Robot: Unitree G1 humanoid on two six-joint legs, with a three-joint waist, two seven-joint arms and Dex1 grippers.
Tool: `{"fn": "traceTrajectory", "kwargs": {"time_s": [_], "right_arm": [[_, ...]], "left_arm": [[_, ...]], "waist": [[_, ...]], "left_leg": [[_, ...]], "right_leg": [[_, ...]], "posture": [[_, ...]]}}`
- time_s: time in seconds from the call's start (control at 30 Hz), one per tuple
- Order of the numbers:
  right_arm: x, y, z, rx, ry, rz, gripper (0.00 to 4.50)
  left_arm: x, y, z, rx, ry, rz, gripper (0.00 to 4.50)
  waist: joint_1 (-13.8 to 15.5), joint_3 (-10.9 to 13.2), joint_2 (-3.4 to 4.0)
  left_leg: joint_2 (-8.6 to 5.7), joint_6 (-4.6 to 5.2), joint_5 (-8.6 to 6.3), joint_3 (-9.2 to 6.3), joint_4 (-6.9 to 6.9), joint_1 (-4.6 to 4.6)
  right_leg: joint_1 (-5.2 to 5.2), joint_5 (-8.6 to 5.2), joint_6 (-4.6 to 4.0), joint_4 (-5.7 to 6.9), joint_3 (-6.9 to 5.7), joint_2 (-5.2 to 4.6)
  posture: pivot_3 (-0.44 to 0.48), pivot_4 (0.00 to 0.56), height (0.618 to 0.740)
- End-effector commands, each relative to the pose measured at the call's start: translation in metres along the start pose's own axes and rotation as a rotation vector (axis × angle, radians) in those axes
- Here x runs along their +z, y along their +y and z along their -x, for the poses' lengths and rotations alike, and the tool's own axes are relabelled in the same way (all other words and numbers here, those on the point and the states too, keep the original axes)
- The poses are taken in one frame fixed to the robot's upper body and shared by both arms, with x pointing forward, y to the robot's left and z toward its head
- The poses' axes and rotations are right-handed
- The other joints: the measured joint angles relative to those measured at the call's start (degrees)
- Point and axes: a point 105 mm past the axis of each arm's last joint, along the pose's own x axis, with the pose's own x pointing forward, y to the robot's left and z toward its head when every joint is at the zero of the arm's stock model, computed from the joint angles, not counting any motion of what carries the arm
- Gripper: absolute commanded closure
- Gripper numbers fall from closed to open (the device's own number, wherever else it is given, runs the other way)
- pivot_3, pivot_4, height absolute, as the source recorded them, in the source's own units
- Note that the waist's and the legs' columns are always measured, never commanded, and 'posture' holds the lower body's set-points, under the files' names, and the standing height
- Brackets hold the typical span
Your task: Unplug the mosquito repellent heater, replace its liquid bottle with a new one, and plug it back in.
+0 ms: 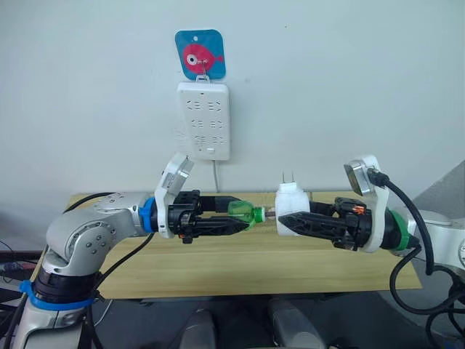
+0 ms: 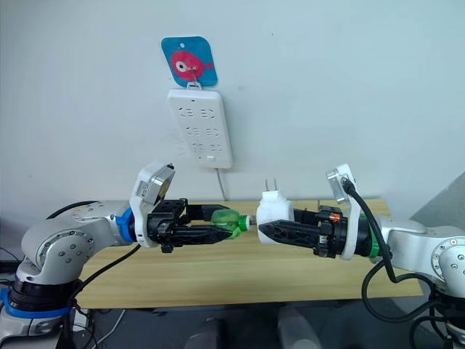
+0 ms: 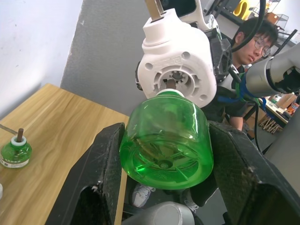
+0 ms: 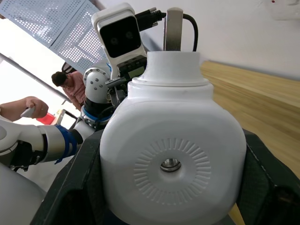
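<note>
Between my grippers, left gripper (image 1: pixel 243 218) clamps green bottle (image 1: pixel 245 213), neck meeting mosquito repellent heater (image 1: pixel 292 202) gripped by right gripper (image 1: pixel 285 221).

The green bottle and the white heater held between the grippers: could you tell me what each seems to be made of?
Green bottle: translucent, glossy plastic by the look; light passes through and the moulded ribs of its base show. Mosquito repellent heater: opaque white plastic, smooth with a soft sheen, with moulded radial ridges on its face. Its prongs look like bare metal.

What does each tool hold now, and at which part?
Left tool grips the green transparent liquid bottle by its body sides. Right tool grips the white rounded plastic heater by its body sides.
</note>
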Motion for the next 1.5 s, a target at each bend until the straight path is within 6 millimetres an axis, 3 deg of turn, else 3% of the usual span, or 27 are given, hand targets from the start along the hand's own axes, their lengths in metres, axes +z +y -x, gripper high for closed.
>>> {"fn": "traceTrajectory", "kwargs": {"time_s": [0.03,0.73,1.07,1.5], "right_arm": [[0.004,0.010,0.000,0.045,-0.023,0.014,1.50],[0.006,0.012,-0.002,0.067,-0.036,-0.001,1.50],[0.006,0.012,-0.002,0.069,-0.038,-0.013,1.50],[0.000,0.009,0.000,0.058,-0.015,-0.013,1.50]], "left_arm": [[0.011,-0.005,0.003,-0.021,-0.020,-0.032,2.12],[0.006,-0.008,-0.008,-0.065,-0.007,-0.021,2.12],[0.014,-0.005,-0.012,-0.058,-0.031,-0.023,2.12],[0.017,-0.009,-0.002,-0.079,-0.006,-0.012,2.12]], "waist": [[0.0,0.0,0.00],[0.0,0.0,0.00],[0.0,-0.1,0.01],[0.0,-0.3,0.00]], "left_leg": [[0.00,0.00,0.00,0.00,0.00,0.00],[0.00,0.00,0.00,-0.01,0.02,0.00],[0.00,0.00,0.00,-0.02,0.04,0.01],[0.00,0.00,0.00,-0.03,0.04,0.01]], "right_leg": [[0.00,0.00,0.00,0.00,0.00,0.00],[0.01,0.00,0.00,0.03,-0.01,0.00],[0.02,0.00,0.00,0.05,-0.01,0.00],[0.01,0.01,-0.01,0.08,-0.02,0.00]], "posture": [[-0.122,0.090,0.711],[-0.123,0.089,0.711],[-0.122,0.087,0.711],[-0.122,0.084,0.711]]}}
